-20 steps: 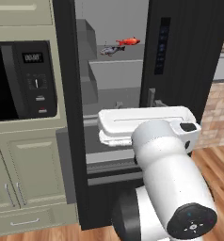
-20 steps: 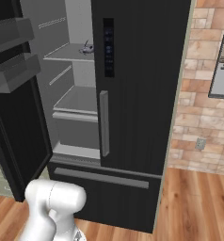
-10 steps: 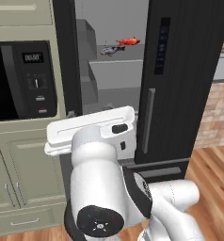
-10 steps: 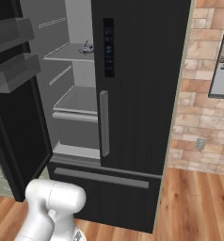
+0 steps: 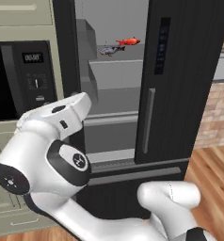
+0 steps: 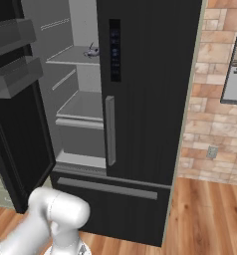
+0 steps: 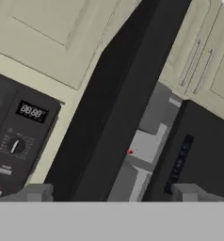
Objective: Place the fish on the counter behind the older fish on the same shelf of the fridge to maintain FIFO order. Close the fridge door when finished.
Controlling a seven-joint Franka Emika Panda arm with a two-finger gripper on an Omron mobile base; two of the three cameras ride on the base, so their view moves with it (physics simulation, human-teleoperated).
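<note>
Orange-red fish (image 5: 128, 42): you'll see it on the fridge's (image 5: 189, 70) top shelf (image 5: 125, 52), just behind the grey older fish (image 5: 111, 50).
Fridge door (image 6: 18, 124): swung open.
Hand (image 7: 113, 193): fingers spread, holding nothing.

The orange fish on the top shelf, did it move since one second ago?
No. In the left base view the fish lies at the same place on the shelf, just right of the older fish and left of the closed door's edge.
</note>
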